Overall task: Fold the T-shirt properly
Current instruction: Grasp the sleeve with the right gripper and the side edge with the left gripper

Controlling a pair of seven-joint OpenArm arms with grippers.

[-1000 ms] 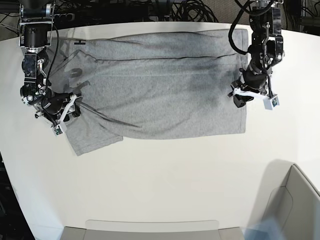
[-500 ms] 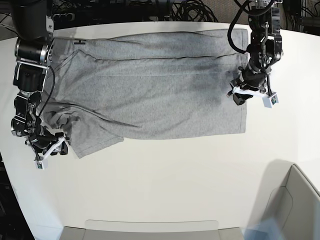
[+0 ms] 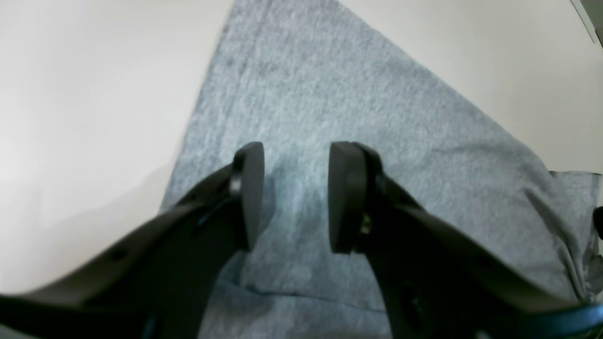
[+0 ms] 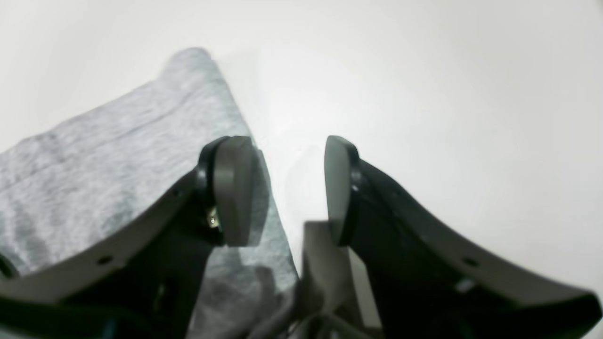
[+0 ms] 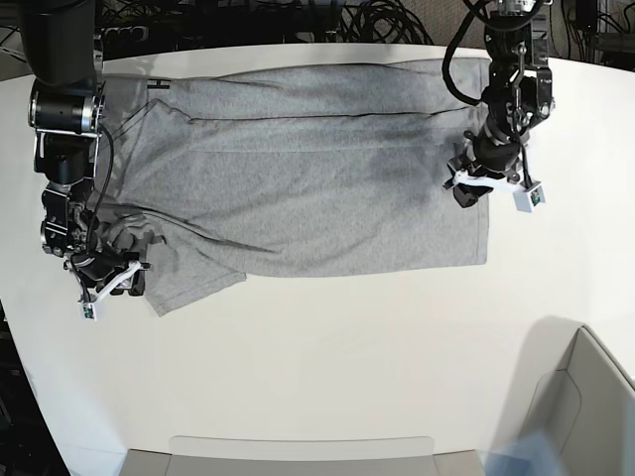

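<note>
1. T-shirt (image 5: pixel 317 169), heather-grey and plain side up, lies spread flat across the far half of the white table (image 5: pixel 337 367), with one short sleeve (image 5: pixel 184 278) sticking out toward the near left of the base view.
2. Left end effector (image 3: pixel 294 195) hangs over the hem end of the T-shirt (image 3: pixel 358 141), on the right in the base view (image 5: pixel 486 183). Its two dark fingers stand apart with a clear gap, and only grey cloth shows between them. Nothing is pinched.
3. Whether its fingertips touch the cloth cannot be told.
4. Right end effector (image 4: pixel 280 190) sits at the sleeve's edge, on the left in the base view (image 5: pixel 104 283). Its fingers are about half open and hold nothing. One finger (image 4: pixel 233 188) is over the grey cloth (image 4: pixel 108 155), the other over bare table (image 4: pixel 447 94).
5. A pale, blurred object low between the right fingers cannot be identified.
6. In the base view the right end effector is small and partly hidden by its own arm.
7. A pale bin (image 5: pixel 585 397) is cut off at the near right corner.
</note>
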